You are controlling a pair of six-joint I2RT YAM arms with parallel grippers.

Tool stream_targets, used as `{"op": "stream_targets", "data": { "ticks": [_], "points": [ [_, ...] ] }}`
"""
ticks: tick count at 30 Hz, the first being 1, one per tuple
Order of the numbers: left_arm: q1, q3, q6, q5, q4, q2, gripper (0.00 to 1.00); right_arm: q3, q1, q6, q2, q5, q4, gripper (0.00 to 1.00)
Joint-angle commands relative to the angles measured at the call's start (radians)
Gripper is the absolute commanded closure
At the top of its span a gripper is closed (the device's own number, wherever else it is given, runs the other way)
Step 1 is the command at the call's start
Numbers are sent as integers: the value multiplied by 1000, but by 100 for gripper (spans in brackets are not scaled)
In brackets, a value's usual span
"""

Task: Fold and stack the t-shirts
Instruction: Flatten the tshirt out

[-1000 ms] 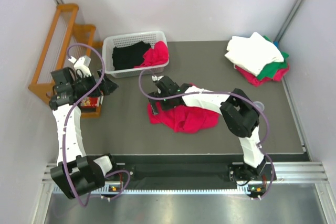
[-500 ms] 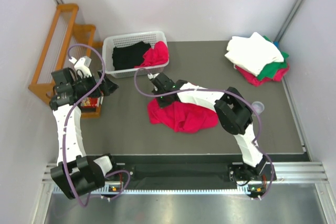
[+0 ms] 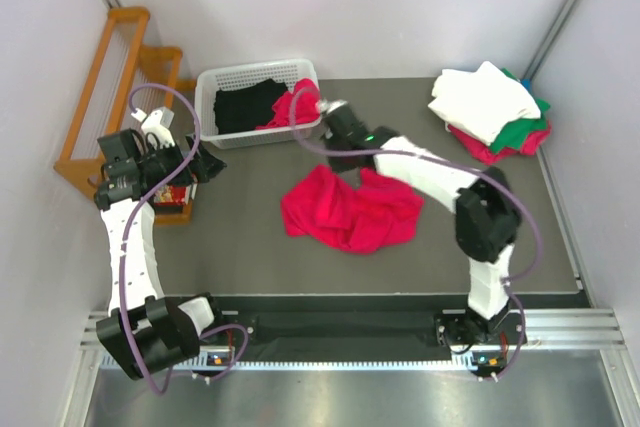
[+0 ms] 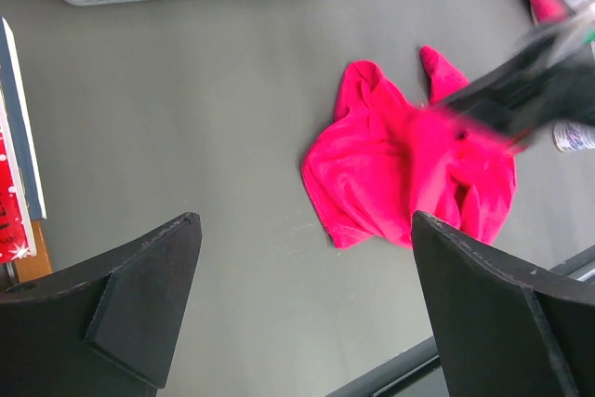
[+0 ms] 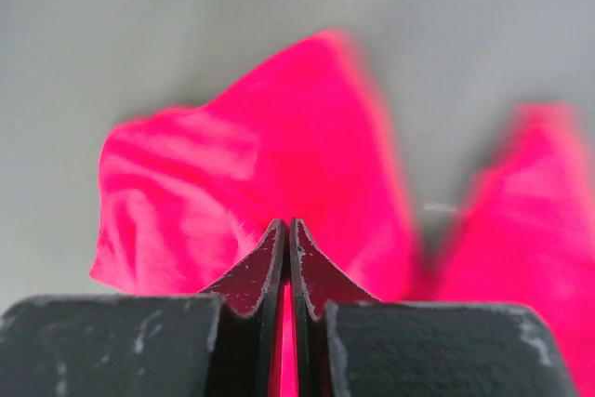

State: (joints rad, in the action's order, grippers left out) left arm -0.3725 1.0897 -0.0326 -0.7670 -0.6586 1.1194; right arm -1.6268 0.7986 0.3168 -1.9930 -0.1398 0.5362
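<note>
Red tee (image 5: pixel 270 192) under pinched right claw (image 5: pixel 289 239)

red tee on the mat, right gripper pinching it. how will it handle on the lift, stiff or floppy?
Likely floppy: the red tee lies crumpled in soft folds on the table. From the one pinch by the right gripper, shut on a ridge of cloth, the rest should probably hang and trail. It looks light, so it may drag rather than lift clear.

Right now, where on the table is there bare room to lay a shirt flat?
Bare table lies between the crumpled red t-shirt and the left arm, below the basket. Another strip runs between the right arm and the folded stack. The middle is crowded.
</note>
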Motion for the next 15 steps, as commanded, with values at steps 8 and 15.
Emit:
{"op": "stream_targets", "data": {
  "ticks": [8, 15],
  "points": [
    [-2, -11, -38, -55, 53, 0, 1, 7, -199, -7, 417, 67, -87, 100],
    [9, -16, -78, -101, 66, 7, 1, -24, 16, -130, 479, 131, -70, 100]
  ]
}}
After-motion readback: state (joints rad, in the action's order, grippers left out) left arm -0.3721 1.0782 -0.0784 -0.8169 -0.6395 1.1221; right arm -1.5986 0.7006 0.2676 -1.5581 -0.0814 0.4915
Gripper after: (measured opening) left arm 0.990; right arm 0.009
